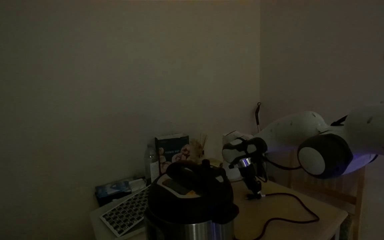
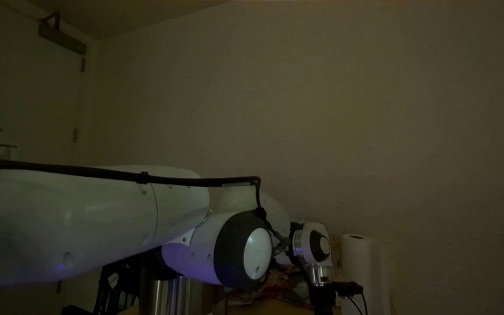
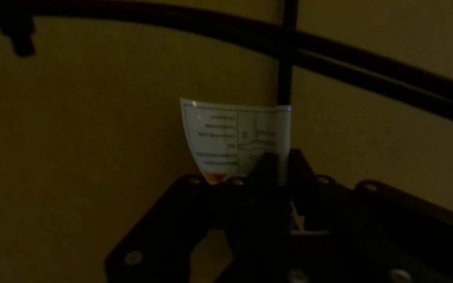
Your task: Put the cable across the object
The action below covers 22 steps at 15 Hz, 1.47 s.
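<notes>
You had the gripper [image 3: 282, 169] clenched on the cable [image 3: 284, 84], pinching it at a white tag [image 3: 230, 137] whose printed flap stood out to one side. In the wrist view the cable ran straight up from your grip and crossed a thick black curve [image 3: 226, 26]; you could not tell whether that was more of the same cable. In an exterior view your gripper pointed down, slightly tilted, its tips low at the table [image 1: 255, 213], though the dark hid whether they touched it. From there the cable lay across the table in a loose bend, doubling back to the lower edge of the view near the pot [image 1: 192, 206]. The pot stood upright, apart from your gripper, and partly hid a keyboard [image 1: 125, 213] lying beyond it. Farther back you had a bottle [image 1: 150, 163] just beside a box [image 1: 172, 150]. In an exterior view your arm [image 2: 103, 218] filled much of the foreground, and a paper roll [image 2: 357, 271] stood upright near its far end.
</notes>
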### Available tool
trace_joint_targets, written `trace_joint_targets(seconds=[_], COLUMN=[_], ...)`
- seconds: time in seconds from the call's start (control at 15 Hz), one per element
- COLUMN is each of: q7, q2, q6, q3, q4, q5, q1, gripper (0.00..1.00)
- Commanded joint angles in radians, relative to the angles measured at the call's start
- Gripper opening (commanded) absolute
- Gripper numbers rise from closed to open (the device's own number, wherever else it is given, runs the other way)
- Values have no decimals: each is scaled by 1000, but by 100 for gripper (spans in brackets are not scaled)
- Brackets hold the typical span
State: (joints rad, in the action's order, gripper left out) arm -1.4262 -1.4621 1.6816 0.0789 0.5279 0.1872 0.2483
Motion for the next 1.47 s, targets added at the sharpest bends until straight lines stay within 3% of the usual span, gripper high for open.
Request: trace_joint_targets(seconds=[0.0,0.27,0.67,1.2,1.27,1.33,1.4], q7=[-26,25,206,451,392,401,401], q2=[-12,-4,1,119,97,104,103], q6=[4,-42,-115,-90,-80,-80,-80], q3=[-27,-28,40,123,101,104,104], q4=[-8,-35,-217,-193,-193,-192,-190], q5=[-40,-65,-7,75,57,58,58], q1=[40,48,-63,-239,-224,-235,-240], gripper=[3,3,3,3,3,13,13])
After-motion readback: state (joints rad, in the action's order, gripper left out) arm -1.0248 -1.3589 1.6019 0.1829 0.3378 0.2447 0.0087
